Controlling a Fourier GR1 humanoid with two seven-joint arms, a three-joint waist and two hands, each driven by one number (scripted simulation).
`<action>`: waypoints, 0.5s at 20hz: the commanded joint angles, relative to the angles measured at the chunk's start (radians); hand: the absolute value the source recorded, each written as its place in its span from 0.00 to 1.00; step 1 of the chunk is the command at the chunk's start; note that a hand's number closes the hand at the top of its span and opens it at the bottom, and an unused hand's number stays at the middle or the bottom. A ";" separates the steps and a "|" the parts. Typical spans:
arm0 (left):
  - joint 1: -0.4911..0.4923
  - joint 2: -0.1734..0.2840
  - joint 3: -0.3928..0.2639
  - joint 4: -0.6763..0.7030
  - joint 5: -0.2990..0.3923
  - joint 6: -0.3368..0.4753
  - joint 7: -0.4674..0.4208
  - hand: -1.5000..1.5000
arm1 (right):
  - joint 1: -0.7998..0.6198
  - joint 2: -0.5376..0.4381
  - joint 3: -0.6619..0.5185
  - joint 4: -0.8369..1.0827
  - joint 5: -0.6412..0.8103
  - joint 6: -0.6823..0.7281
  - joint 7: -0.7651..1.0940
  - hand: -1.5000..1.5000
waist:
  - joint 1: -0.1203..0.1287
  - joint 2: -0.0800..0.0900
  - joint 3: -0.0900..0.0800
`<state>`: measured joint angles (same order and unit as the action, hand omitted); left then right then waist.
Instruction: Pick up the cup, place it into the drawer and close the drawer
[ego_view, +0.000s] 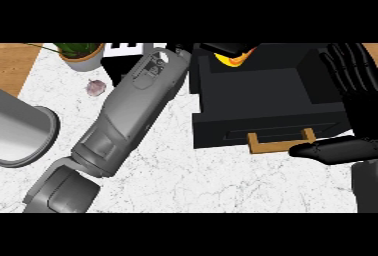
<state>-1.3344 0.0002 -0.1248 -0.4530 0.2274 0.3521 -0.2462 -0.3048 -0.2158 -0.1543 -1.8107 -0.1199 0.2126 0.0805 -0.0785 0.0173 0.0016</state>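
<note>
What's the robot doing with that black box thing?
The robot's left arm reaches across the marble counter to the back of an open black drawer. Its left hand is at a yellow and orange cup inside the drawer, though the hand's fingers are hard to make out. The right hand rests open along the drawer's right side, thumb near the wooden handle. The drawer is not closed yet. A potted plant and a garlic bulb sit further left.

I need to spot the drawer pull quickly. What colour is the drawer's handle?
Tan, wood-like, against the black drawer; the handle shows in the head view.
</note>
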 joint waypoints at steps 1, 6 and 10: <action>0.006 0.000 -0.079 0.095 0.060 -0.022 -0.006 1.00 | -0.029 0.005 -0.001 0.023 -0.016 0.005 -0.005 0.00 | -0.027 0.008 0.000; -0.046 0.000 -0.166 0.171 0.036 -0.081 0.074 1.00 | -0.083 0.007 0.024 0.030 -0.004 0.001 0.009 0.00 | -0.070 0.021 0.001; 0.048 0.000 -0.219 0.167 0.069 -0.083 0.012 1.00 | -0.074 0.023 0.052 0.023 -0.003 0.012 0.005 0.00 | -0.104 0.028 0.001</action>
<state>-1.3261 0.0000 -0.2902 -0.3056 0.2816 0.2769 -0.2113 -0.3662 -0.1999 -0.1159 -1.7909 -0.1240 0.2229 0.0835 -0.1557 0.0385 0.0023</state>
